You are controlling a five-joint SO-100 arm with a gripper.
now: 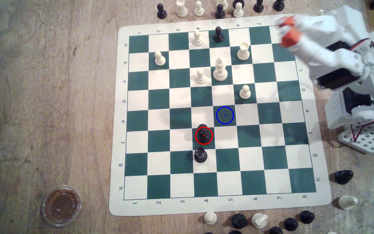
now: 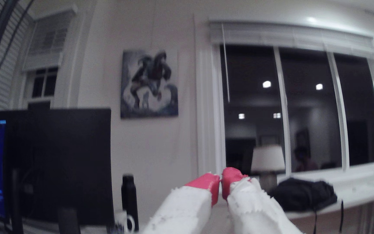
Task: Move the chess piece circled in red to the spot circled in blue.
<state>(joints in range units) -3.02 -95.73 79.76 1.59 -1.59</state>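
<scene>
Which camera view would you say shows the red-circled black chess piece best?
The exterior view: the chess piece stands fully visible on its green square, diagonally next to the blue-ringed spot. The wrist view faces the room's wall and windows instead.

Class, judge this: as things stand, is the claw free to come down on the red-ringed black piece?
Probably yes. The claw is raised at the board's far corner, shut, holding nothing. The ringed piece has open space above; only the shorter black piece stands close.

Even indoor light, soft shadows; end effector (image 1: 287,31) motion-blurred; wrist view soft, edges bowed.
</scene>
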